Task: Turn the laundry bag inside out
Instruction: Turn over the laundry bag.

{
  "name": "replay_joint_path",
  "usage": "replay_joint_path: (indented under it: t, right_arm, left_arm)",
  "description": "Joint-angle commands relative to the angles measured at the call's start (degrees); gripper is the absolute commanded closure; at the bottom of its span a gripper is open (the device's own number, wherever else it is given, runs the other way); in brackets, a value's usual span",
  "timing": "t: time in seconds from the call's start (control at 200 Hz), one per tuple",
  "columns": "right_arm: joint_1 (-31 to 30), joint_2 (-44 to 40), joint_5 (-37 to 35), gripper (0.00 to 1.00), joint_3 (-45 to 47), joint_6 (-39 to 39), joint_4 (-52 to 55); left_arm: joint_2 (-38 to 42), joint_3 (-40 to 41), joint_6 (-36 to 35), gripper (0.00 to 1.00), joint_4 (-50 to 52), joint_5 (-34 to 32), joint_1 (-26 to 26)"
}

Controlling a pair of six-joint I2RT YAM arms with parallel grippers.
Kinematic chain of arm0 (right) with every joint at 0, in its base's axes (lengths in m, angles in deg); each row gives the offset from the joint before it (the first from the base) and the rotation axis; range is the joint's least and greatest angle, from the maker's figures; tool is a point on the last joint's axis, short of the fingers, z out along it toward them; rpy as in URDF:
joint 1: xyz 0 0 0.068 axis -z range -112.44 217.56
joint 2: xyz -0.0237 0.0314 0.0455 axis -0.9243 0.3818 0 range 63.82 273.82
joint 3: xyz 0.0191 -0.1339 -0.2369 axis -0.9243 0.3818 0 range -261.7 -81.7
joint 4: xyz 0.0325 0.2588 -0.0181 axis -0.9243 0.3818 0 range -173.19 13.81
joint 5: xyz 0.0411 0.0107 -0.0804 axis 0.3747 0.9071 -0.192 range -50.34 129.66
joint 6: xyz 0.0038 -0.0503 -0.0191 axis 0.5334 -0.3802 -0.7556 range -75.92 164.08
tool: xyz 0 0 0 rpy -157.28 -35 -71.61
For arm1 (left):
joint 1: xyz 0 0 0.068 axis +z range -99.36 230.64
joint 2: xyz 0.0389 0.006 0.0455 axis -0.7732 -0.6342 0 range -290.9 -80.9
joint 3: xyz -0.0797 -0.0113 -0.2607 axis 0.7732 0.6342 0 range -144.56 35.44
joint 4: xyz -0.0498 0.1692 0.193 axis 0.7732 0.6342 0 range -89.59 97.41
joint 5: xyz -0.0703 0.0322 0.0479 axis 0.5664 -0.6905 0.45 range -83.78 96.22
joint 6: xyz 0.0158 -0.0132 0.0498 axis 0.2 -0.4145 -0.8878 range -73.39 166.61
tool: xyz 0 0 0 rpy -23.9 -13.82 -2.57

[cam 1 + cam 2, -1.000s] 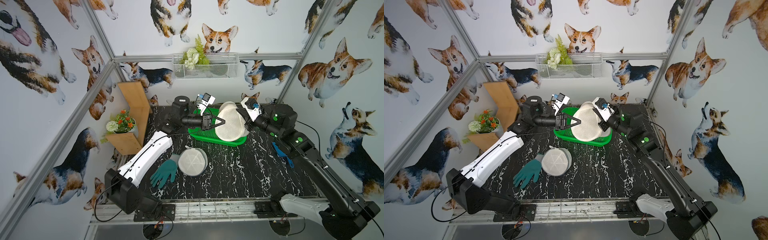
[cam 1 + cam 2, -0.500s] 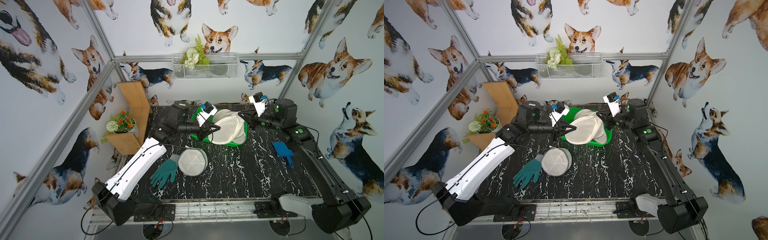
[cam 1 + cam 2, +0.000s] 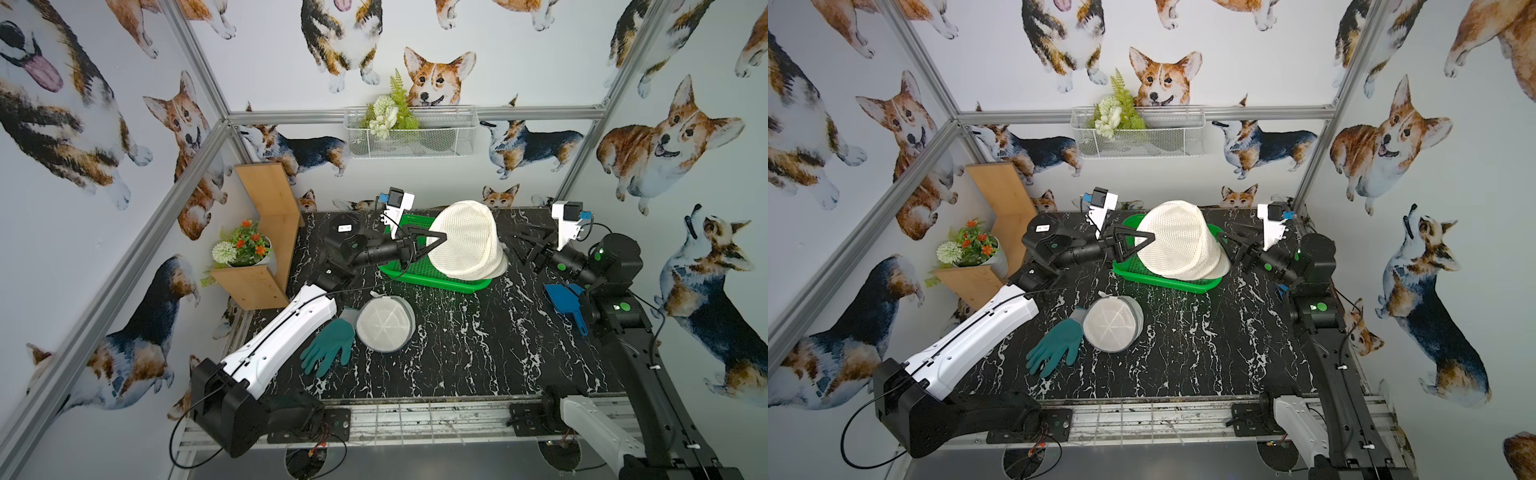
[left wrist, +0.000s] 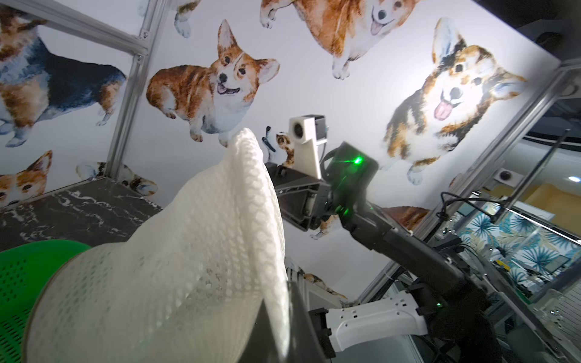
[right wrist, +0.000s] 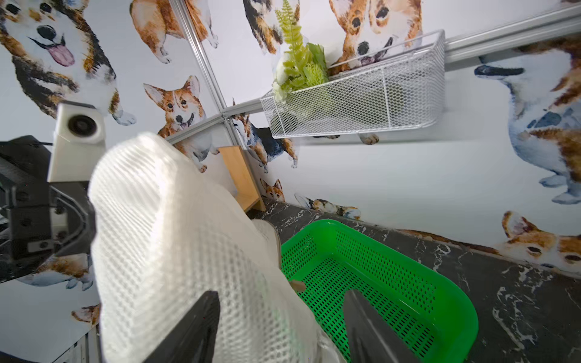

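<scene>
Left gripper (image 3: 441, 238) jaws are clamping the white mesh laundry bag (image 3: 465, 243), propping it upright over the green perforated tray (image 3: 436, 283). Right gripper (image 3: 513, 245) jaws are standing wide, empty, likely readying a regrasp.

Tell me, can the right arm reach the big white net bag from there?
Probably yes. The right gripper is open, points straight at the laundry bag, and nothing sits between them. The left gripper holds the bag's other side up over the green basket.
</scene>
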Motion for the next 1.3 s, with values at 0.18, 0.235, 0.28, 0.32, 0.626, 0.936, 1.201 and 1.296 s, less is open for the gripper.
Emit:
replay_joint_path:
  t: [0.18,0.235,0.28,0.32,0.626,0.936,1.201,1.296]
  right_arm:
    - [0.06,-4.89,3.63,0.27,7.41,-10.92,-10.81]
    - [0.03,-4.11,5.43,0.26,7.1,-10.49,-12.5]
    - [0.04,-3.06,7.74,0.27,6.57,-10.07,-13.6]
    - [0.02,-1.91,10.13,0.28,5.87,-9.83,-13.94]
    - [-1.25,-0.31,17.12,0.62,7.08,-8.65,-15.29]
    - [-11.67,-0.92,5.01,0.93,13.88,-5.0,-20.05]
    - [-12.32,-6.48,-26.56,0.42,10.07,-14.79,-6.83]
    - [-10.7,-9.17,-29.38,0.31,8.0,-20.6,-2.04]
  left_arm:
    - [-1.81,-1.18,15.26,1.0,-17.37,2.38,0.0]
    - [-2.64,-1.81,16.61,1.0,-18.48,3.22,-0.08]
    - [-3.21,-2.43,17.4,1.0,-18.87,3.94,-0.09]
    - [-3.7,-2.72,18.2,1.0,-19.7,4.35,-0.07]
    - [-6.69,-2.95,29.01,1.0,-33.62,2.18,-0.09]
    - [-12.09,-4.9,40.52,1.0,-48.74,-5.92,-2.57]
    - [-8.95,-5.0,31.53,1.0,-25.21,-12.14,-3.24]
    - [-7.42,-3.65,29.85,1.0,-18.59,-14.76,-3.25]
